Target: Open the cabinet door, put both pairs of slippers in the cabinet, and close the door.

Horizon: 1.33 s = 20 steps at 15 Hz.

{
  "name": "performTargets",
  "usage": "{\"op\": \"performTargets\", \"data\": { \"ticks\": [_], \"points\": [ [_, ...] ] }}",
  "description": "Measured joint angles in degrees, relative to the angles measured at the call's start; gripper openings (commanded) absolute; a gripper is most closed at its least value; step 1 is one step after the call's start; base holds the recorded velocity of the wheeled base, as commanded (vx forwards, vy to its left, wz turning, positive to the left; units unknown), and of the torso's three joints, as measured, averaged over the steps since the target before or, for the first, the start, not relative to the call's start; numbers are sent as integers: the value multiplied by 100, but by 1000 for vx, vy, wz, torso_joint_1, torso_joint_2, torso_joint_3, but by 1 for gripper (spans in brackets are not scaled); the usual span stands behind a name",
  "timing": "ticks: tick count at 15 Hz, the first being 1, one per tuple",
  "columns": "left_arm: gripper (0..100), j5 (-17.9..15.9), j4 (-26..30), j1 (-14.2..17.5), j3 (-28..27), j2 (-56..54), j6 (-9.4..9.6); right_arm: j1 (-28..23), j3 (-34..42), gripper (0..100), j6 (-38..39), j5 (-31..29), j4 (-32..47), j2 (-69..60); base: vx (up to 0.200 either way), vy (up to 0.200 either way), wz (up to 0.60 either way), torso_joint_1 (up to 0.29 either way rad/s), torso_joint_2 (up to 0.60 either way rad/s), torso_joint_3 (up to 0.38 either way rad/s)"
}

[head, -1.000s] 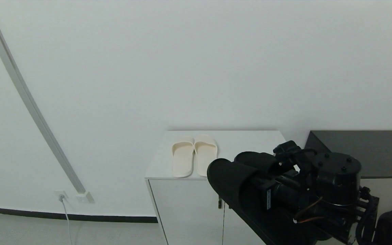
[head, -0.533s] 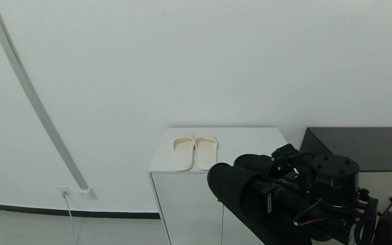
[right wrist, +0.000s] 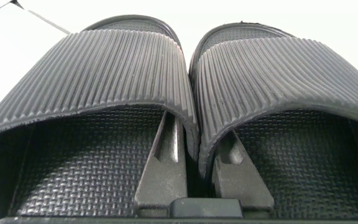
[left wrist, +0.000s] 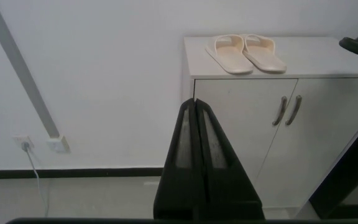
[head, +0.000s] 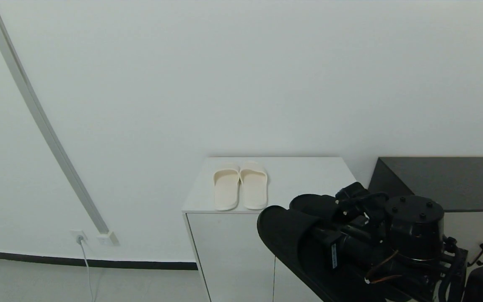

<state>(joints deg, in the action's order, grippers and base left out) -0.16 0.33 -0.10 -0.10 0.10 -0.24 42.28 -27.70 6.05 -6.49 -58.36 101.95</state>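
Head view: you see the pair of black ribbed rubber slippers (head: 285, 222) carried on your right arm, in front of the upper right part of the white two-door cabinet (head: 229, 251), toes pointing away from the arm. Right wrist view: your right gripper (right wrist: 197, 155) has one of its jaws inside each black slipper, and together they pinch the two touching inner side walls. Left wrist view: your left gripper (left wrist: 195, 109) points toward the cabinet's left side, well apart from it, with its jaws pressed together on nothing. Both cabinet doors are shut, their two curved metal handles (left wrist: 287, 111) side by side at the centre seam, so its inside is hidden. A pair of cream moulded slippers (head: 240, 186) lies side by side on the cabinet's top, near its left edge.
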Motion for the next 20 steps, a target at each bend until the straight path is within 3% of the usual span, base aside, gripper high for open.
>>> {"op": "performTargets", "data": {
  "ticks": [15, 16, 20],
  "points": [
    [0, 6, 2, 0, 0, 0, 4, 26, 149, 0, -44, 4, -121, 6, 0, 0, 0, -149, 342, 186],
    [100, 2, 5, 0, 0, 0, 6, 35, 163, 0, -41, 4, -121, 6, 0, 0, 0, -163, 388, 212],
    [100, 2, 2, 0, 0, 0, 2, 55, 234, 0, -44, 4, -121, 15, 0, 0, 0, -173, 415, 234]
  ]
}}
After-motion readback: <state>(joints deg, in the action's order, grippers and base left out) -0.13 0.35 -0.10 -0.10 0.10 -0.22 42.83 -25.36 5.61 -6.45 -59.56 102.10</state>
